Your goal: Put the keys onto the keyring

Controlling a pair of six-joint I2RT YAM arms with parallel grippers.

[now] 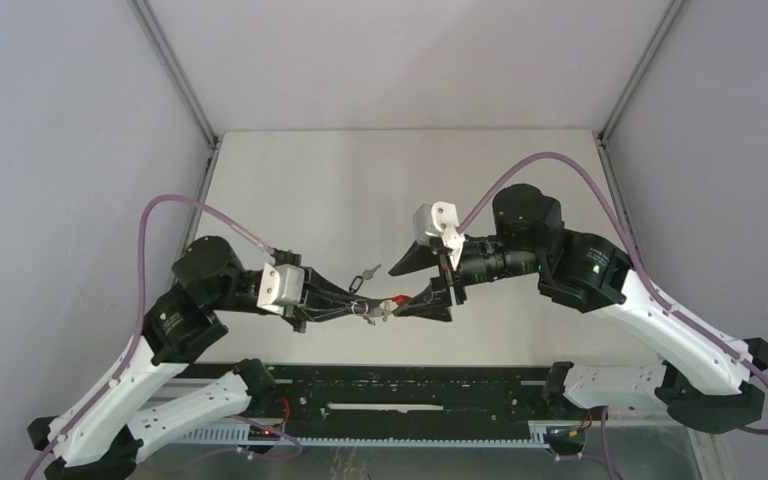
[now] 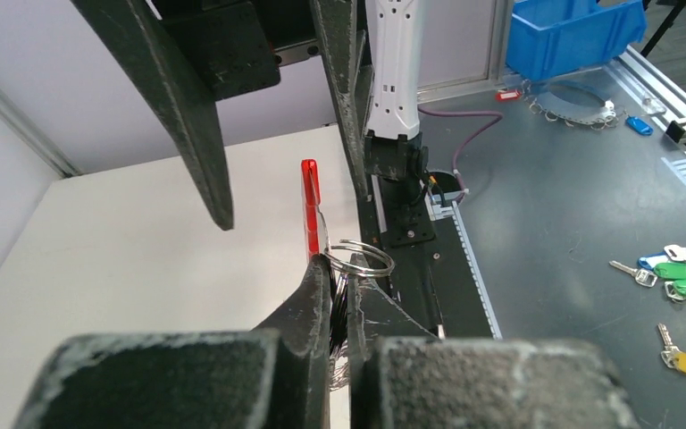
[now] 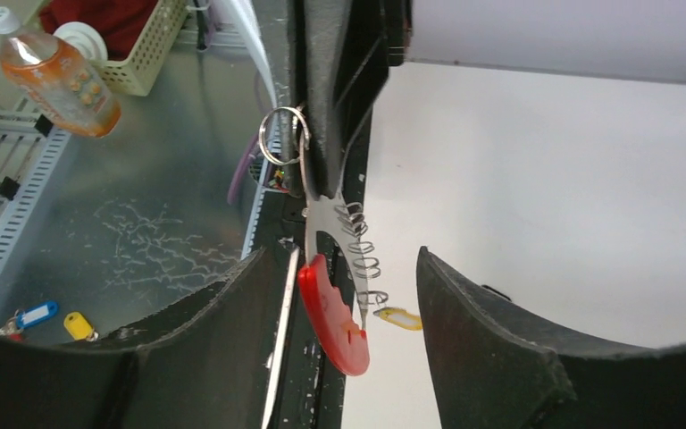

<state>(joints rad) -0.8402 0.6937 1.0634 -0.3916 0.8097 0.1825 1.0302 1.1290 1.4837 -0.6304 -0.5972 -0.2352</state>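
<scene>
The left gripper (image 1: 368, 312) is clamped tight on the keyring (image 3: 333, 323). Its 2 fingers (image 2: 308, 304) press together on the metal part with no gap showing between them. It holds the keyring in the air over the near middle of the table (image 1: 360, 180), just beyond the black rail (image 1: 390, 385) at the near edge. From the grip a flat metal piece leads to the red band (image 2: 309, 207), and a string of small wire rings (image 3: 363, 250) runs beside it. 1 larger split ring (image 2: 358, 260) sticks out next to the left fingers. The yellow tag (image 3: 398, 318) of 1 key shows at the end of that string. Whether it hangs from the last ring or lies on the table below, I cannot tell.

The right gripper (image 1: 397, 290) faces the left one from the right. Its jaws stand wide open, with 1 finger on each side of the red band. Neither finger (image 3: 491, 340) touches the band, and the gripper has hold of nothing.

A little farther back and to the left, the key with the black tag (image 1: 364, 277) lies flat on the table. It is near the left gripper's fingers and off the keyring. Beyond it the table runs to the grey back wall (image 1: 400, 60).
</scene>
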